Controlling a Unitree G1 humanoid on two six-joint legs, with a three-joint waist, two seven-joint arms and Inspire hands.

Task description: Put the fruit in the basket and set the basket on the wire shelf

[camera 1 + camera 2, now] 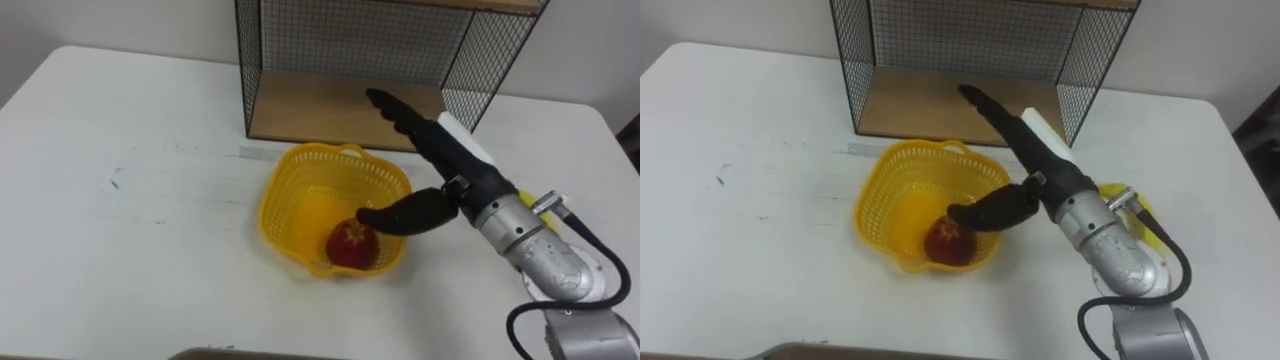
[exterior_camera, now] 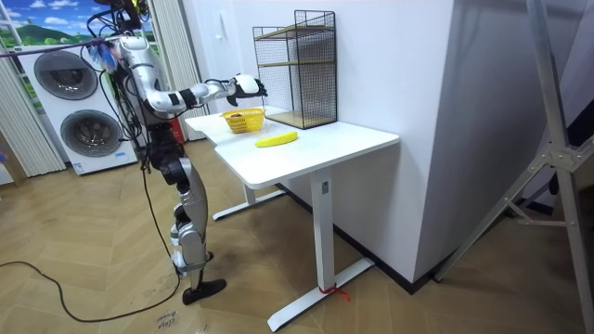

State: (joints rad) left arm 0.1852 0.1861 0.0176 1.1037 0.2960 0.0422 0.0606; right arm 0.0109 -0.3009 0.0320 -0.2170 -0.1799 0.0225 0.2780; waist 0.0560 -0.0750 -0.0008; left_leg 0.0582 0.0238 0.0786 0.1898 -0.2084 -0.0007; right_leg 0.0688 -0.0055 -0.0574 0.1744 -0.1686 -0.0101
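Right hand [image 1: 455, 175]: open and empty, nothing gripped. Principal risk, as judged from this position: the thumb [image 1: 400, 215] lies low across the near right part of the basket [image 1: 300, 158], just above the apple [image 1: 350, 243]. A careless pull back toward the right could catch the thin plastic rim and drag or tip the light basket, rolling the apple out. A second risk is the fingers [image 1: 405, 118], which reach far toward the wire shelf [image 1: 340, 50]. Any forward drift could bring them against its mesh or its wooden floor. Pose: the forearm enters from the near right and runs diagonally to the far left, with the fingers straight and together above the basket's far right edge and the thumb splayed left. In the room view the robot stands upright at the table's [image 1: 130, 180] end on that view's left, arm held out level over the basket. Outward from the hand: the apple rests inside the basket against its near right wall. The basket stands upright on the table, just in front of the shelf opening and not yet on it. The banana [image 2: 277, 139] lies on the table to the right of the basket, well apart from it, so the fruit step is judged half done.
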